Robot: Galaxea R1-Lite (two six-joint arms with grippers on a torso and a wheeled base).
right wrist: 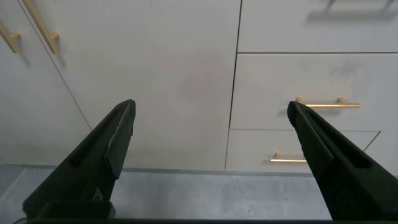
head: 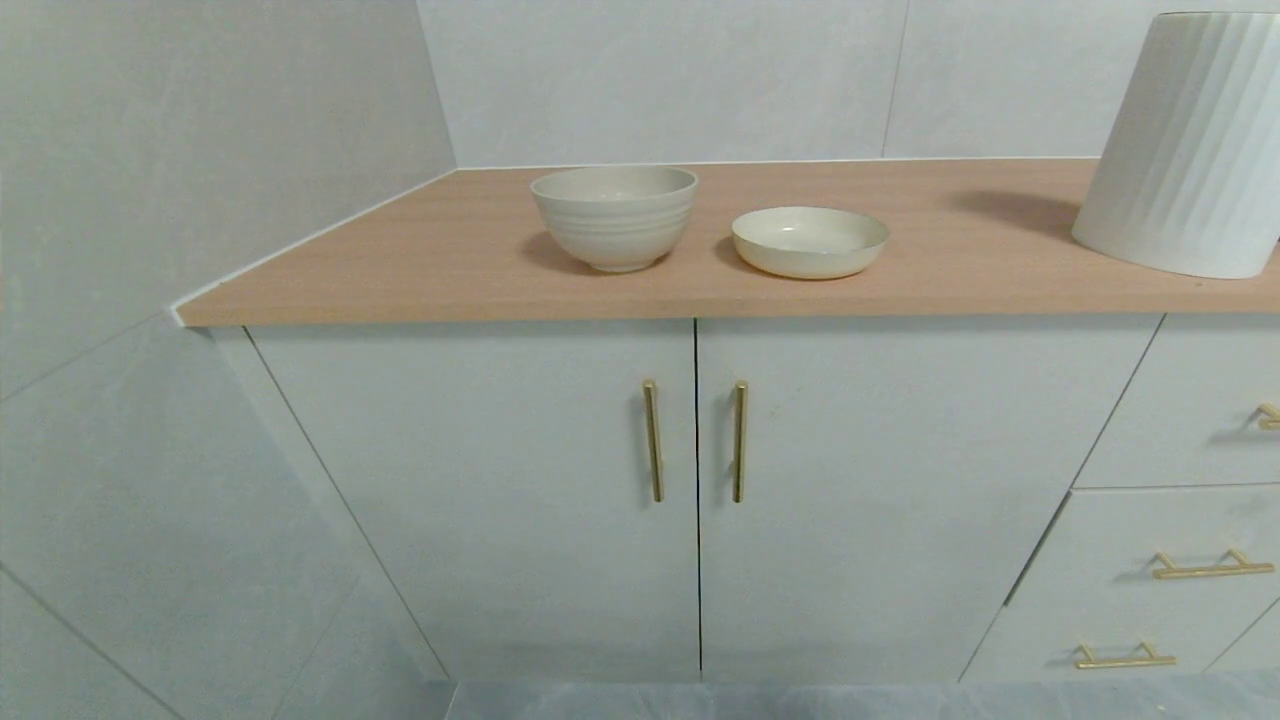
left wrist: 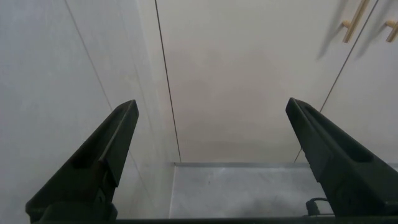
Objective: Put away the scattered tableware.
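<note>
Bowl [head: 614, 215] and dish [head: 810, 241] unstowed on countertop [head: 420, 270], cabinet doors [head: 500, 500] shut, left gripper [left wrist: 211, 106] and right gripper [right wrist: 210, 104] gaping wide, empty.

A wooden counter [head: 450, 270] runs along a pale tiled wall [head: 660, 80]. At the counter's right end stands a tall white ribbed container [head: 1190, 150] with its shadow falling to its left. Below the counter are two shut white doors [head: 480, 500], their slim gold handles [head: 652, 440] upright and side by side at the middle seam. Right of the doors are drawers [head: 1150, 580] with gold pulls. Grey floor [head: 850, 700] lies beneath.
</note>
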